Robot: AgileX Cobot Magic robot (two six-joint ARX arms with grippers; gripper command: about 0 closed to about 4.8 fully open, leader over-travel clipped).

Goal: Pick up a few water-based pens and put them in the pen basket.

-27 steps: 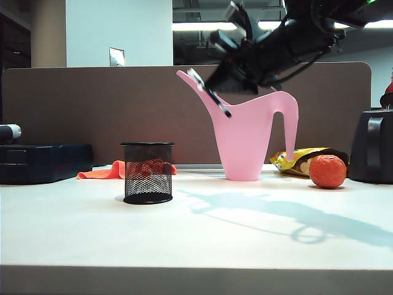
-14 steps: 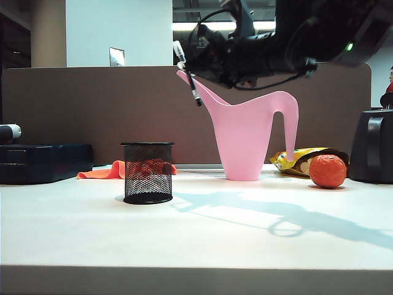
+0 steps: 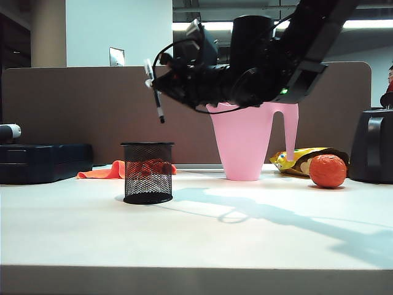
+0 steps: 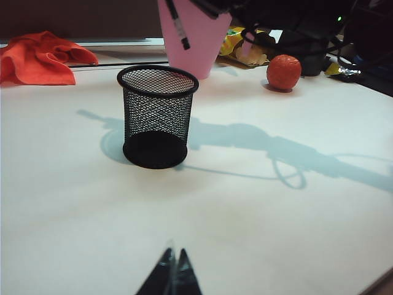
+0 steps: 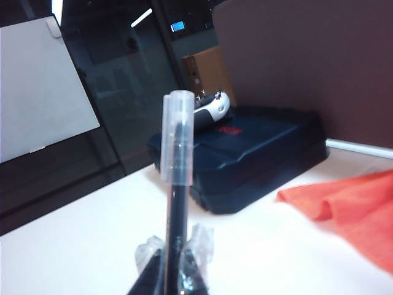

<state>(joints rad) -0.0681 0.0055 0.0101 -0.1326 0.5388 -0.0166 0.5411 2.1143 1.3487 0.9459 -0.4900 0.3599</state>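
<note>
I see my right end effector (image 5: pixel 175 264) clamped on the pen (image 3: pixel 154 92) above the pen basket (image 3: pixel 148 173); the left end effector (image 4: pixel 172 276) is pinched together low over the surface (image 3: pixel 245 239).

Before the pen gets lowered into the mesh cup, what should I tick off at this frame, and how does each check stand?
1. Pen clamped in the right hand: ok.
2. Pen pointing down, near upright: ok.
3. Pen tip above the pen basket opening: ok in the exterior view; depth alignment cannot tell.
4. Basket upright on the table: ok.
5. Left hand shut, low over the table, away from the basket: ok.
6. Basket free of pens: ok in the left wrist view.
</note>
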